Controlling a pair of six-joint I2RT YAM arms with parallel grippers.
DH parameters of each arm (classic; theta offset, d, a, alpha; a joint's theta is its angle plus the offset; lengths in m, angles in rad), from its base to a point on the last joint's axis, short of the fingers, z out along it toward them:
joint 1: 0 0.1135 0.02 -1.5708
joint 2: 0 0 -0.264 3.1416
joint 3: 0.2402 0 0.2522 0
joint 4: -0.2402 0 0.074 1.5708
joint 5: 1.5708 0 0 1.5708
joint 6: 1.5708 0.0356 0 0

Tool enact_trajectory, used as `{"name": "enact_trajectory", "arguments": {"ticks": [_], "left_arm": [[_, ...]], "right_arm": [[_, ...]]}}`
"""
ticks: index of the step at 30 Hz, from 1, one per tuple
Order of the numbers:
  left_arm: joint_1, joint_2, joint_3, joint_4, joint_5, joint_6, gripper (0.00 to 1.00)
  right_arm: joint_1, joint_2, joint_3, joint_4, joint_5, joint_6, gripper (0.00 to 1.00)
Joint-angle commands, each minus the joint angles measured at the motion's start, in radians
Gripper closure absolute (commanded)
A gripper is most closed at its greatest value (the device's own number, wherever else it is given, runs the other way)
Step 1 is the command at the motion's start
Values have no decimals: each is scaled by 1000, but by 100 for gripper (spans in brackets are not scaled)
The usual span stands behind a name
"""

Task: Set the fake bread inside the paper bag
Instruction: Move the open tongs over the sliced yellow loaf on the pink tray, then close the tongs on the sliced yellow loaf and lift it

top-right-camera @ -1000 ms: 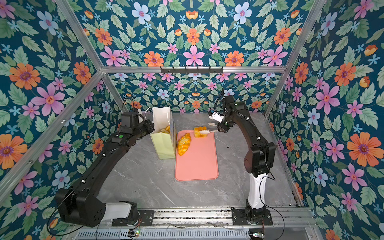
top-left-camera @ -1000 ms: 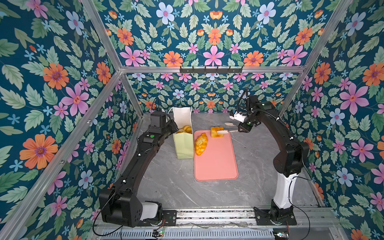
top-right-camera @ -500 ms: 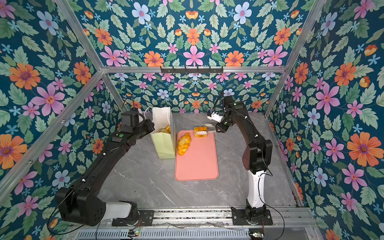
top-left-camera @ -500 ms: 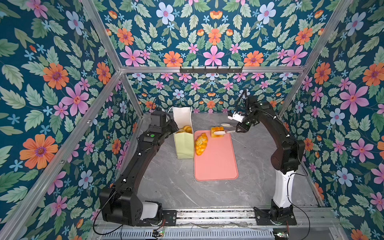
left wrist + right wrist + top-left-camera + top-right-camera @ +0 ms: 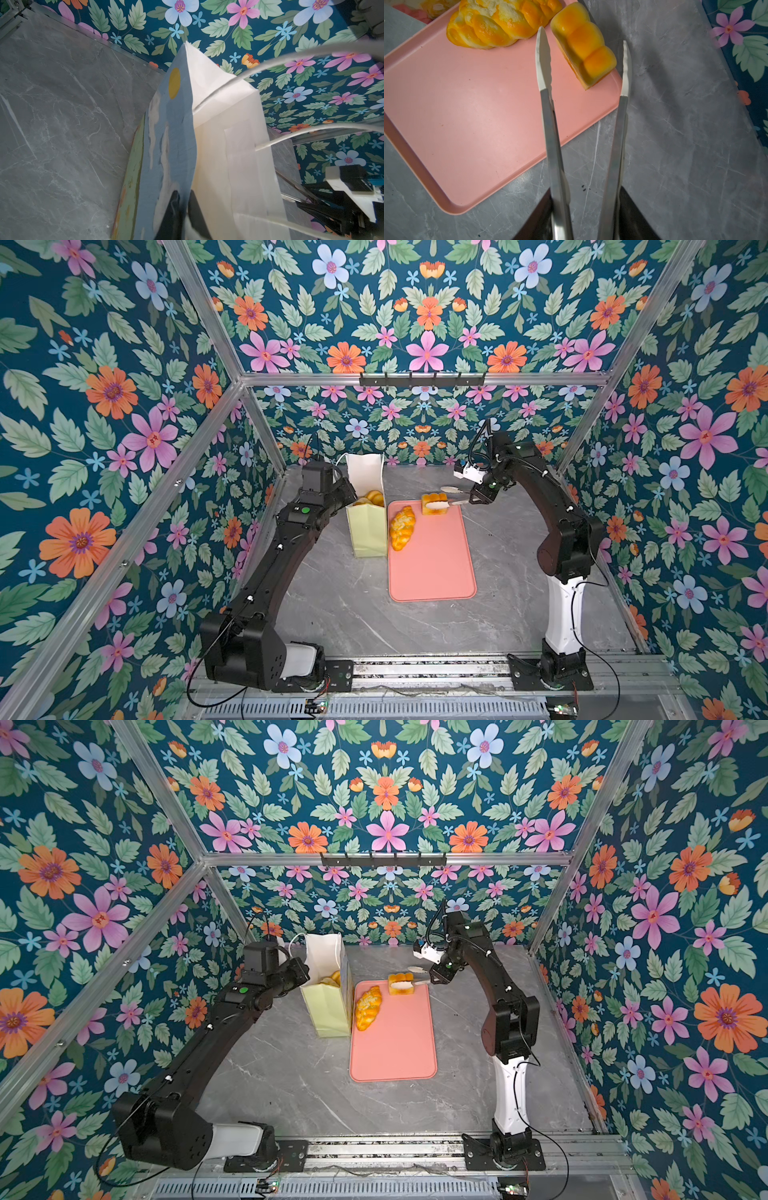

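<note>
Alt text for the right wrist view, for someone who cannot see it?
Metal tongs, held in the right gripper, spread open with the square loaf between their tips, at a corner of the pink tray. The braided loaf lies beside it.

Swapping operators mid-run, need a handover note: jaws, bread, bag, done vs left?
Grippers: left gripper has its jaws shut on the paper bag edge; the bag stands upright beside the pink tray. The right gripper is shut on tongs, with the tips apart on either side of the square loaf, not pinching it.
Done: pastries show inside the bag; count unclear.
Left: square loaf and braided loaf, both on the tray.
</note>
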Motion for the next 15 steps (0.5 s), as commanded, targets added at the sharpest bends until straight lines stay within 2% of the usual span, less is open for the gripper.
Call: {"name": "enact_trajectory", "arguments": {"ticks": [1, 10, 15], "left_arm": [[0, 5, 9, 8, -4, -3, 89], [0, 7, 11, 10, -1, -5, 89], [-1, 5, 10, 13, 1, -6, 89]], "right_arm": [[2, 9, 14, -46, -52, -8, 54], [16, -28, -31, -61, -67, 54, 55], [44, -88, -149, 7, 0, 88, 56]]}}
